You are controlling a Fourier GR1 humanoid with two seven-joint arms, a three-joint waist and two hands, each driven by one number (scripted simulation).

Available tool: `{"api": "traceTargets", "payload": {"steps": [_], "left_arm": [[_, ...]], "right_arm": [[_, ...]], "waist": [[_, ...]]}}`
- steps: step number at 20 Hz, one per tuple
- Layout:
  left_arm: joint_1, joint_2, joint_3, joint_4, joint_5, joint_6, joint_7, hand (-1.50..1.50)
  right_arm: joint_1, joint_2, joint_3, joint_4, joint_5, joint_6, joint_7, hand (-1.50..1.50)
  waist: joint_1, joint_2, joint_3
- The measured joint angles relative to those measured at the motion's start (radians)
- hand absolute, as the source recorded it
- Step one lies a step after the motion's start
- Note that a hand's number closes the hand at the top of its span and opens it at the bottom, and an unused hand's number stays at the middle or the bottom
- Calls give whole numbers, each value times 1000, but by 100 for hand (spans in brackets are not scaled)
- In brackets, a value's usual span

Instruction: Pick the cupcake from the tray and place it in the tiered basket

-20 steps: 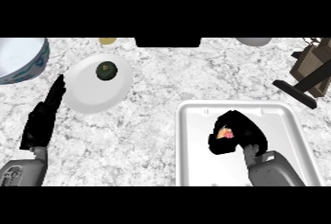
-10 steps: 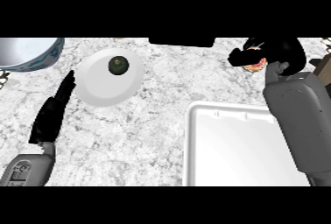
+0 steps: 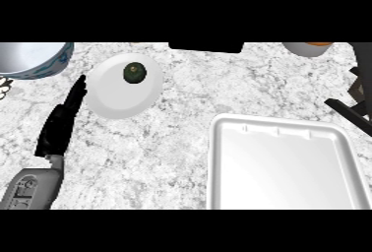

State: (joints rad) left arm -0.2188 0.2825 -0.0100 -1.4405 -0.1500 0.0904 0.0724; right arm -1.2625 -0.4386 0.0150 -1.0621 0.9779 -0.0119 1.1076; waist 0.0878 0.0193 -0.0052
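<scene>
Tray (image 3: 280, 165) bare; right hand and cupcake gone from view since a moment ago.
Left hand (image 3: 62, 120) rests flat, fingers straight; right hand likely placing at the tiered basket (image 3: 356, 103).

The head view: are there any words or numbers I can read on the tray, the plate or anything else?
No, nothing here can be read.
Tray: plain white, no writing.
Plate: plain white, only a dark green thing on it.
Bowl at top left: a bluish rim, no letters.
Left forearm: faint marks, too blurred to read.
</scene>
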Motion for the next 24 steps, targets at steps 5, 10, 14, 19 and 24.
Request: {"api": "traceTargets", "payload": {"steps": [5, 10, 14, 19, 24], "left_arm": [[-1, -4, 4, 8, -1, 2, 2, 0], [-9, -2, 13, 20, -4, 3, 2, 0], [5, -5, 20, 17, -3, 5, -9, 0], [12, -6, 20, -3, -5, 2, 4, 0], [9, -8, 22, 3, -13, 8, 4, 0]], "right_arm": [[-186, -67, -10, 206, 97, 23, -28, 150], [-323, -102, -59, 396, 121, 25, -64, 150], [-373, -130, -92, 514, 130, -9, -111, 150], [-390, -192, -87, 637, 164, -14, -197, 150], [-391, -256, -30, 731, 245, 32, -239, 150]], "waist": [[-13, -2, 1], [-25, -1, 2], [-29, -1, 3], [-31, 0, 4], [-36, 2, 3]]}}
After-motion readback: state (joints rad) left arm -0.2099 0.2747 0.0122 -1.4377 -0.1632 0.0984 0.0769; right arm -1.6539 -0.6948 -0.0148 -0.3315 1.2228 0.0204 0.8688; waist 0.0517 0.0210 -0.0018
